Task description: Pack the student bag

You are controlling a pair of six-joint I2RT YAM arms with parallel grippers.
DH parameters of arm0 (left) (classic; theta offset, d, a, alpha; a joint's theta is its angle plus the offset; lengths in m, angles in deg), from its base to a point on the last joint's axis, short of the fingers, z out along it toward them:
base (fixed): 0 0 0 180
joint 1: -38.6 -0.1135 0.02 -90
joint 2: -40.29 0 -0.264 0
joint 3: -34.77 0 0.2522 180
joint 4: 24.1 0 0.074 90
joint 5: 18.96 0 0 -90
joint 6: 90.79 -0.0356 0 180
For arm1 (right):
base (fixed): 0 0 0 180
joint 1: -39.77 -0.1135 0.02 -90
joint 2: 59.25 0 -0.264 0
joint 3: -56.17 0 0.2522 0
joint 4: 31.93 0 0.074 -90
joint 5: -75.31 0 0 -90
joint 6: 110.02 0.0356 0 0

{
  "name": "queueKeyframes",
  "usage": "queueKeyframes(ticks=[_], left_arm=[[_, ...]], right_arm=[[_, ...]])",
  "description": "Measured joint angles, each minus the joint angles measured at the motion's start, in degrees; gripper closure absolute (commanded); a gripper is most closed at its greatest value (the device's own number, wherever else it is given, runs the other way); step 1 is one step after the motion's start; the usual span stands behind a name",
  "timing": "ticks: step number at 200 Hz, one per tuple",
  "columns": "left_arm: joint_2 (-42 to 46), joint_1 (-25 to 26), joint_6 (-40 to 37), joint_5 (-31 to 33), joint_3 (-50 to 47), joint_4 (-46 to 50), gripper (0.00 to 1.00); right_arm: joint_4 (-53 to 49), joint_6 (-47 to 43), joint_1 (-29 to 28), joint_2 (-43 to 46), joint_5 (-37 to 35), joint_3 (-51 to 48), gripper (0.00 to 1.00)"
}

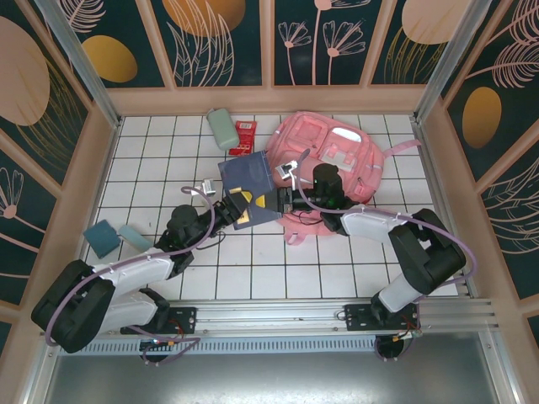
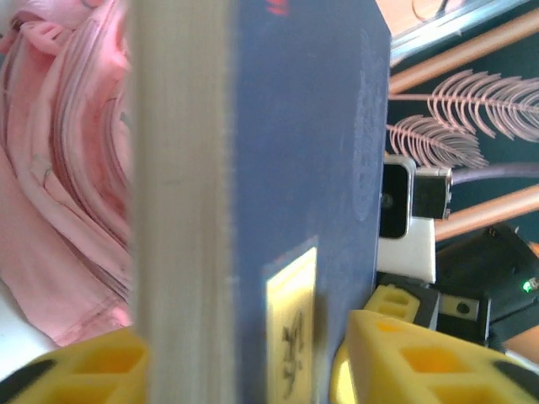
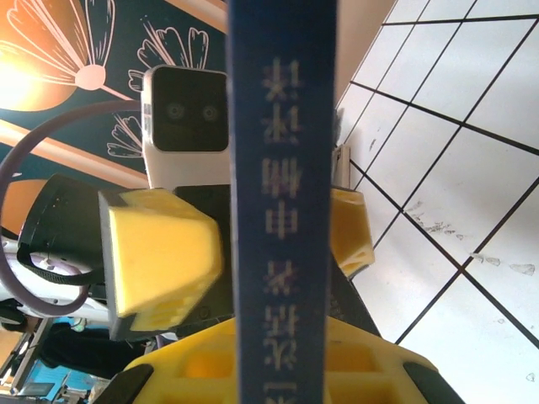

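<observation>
Looking steeply down from above and behind the arm bases over the whole tiled table (image 1: pixel 253 269). From each wrist, very close on the blue book (image 2: pixel 303 168), facing one another across it. Book shared by all three views.

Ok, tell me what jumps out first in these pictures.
A dark blue book hangs mid-table, the right gripper pinching it and the left gripper straddling it from the other side. Just behind it, toward the back right, lies the big pink student bag.
</observation>
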Motion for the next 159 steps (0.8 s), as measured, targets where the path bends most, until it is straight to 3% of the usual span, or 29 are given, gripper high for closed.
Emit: queueKeyframes(ticks=[73,127,159], left_arm=[[1.7,0.0,-3.3,4.4,0.3,7.9,0.26],[-0.8,0.0,-1.3,0.7,0.4,0.8,0.47],[1.2,-0.2,-0.4,-0.5,-0.7,-0.3,0.72]], right_arm=[[-1.3,0.0,0.3,0.7,-0.1,0.0,1.00],[-1.2,0.2,0.7,0.7,0.0,-0.3,1.00],[-0.9,0.2,1.0,0.7,0.6,-0.4,1.00]])
